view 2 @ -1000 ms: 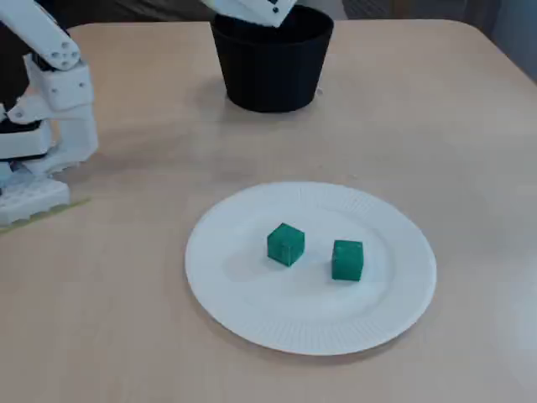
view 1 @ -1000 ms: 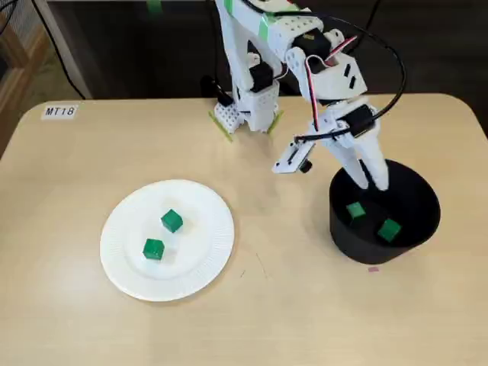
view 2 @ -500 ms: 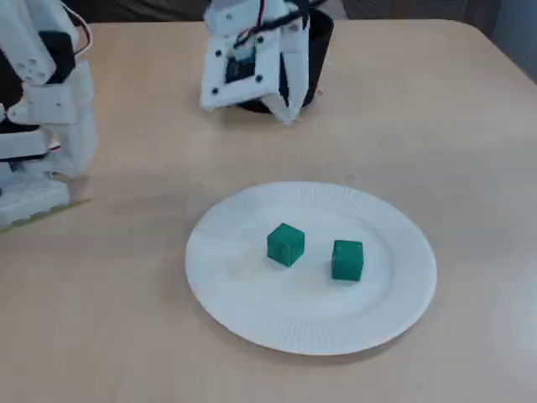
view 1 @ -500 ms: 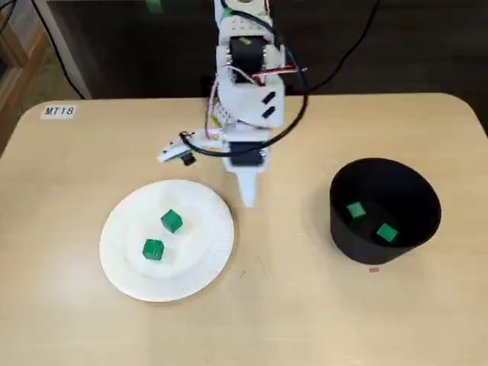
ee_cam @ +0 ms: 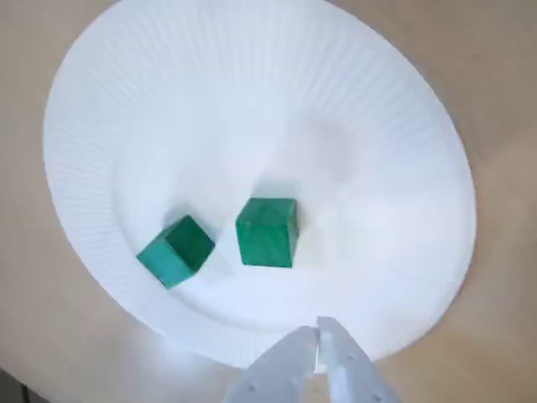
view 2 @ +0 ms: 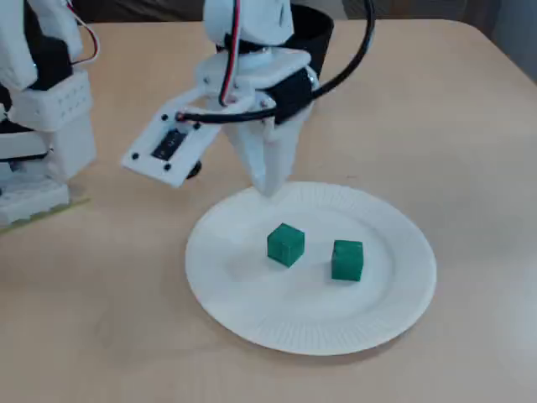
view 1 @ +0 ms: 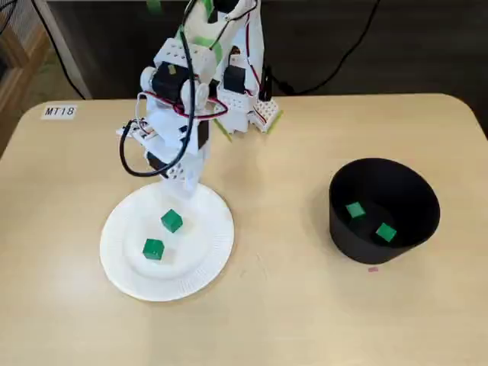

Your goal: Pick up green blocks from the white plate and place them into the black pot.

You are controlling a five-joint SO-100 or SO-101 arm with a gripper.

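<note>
**Empty gripper back at the plate, two blocks left to fetch**

The table carries the whole job. The arm leans out from its base at the back edge. The plate lies toward the left in the fixed view from above, and the pot stands well apart on the right.

The gripper points down over the plate's rim on the arm's side. In the wrist view its fingers are pressed together with nothing between them. Whether the tip touches the plate I cannot tell.

Two green blocks sit near the plate's middle, close together but apart: the near block, closest to the gripper, and the far block. Two more, the pot blocks, already lie in the pot, so the job looks about half done.

The blocks look small, stiff and light, with flat, smooth faces. A pinch across two opposite faces should hold one, though the jaws must open first. The near block's faces sit nearly square to the jaws, and a nudge could slide it across the slick plate.

A second ago the gripper hung in the pot's mouth, and half a second ago it was crossing the bare table between pot and plate. The plate's blocks have not moved.
</note>
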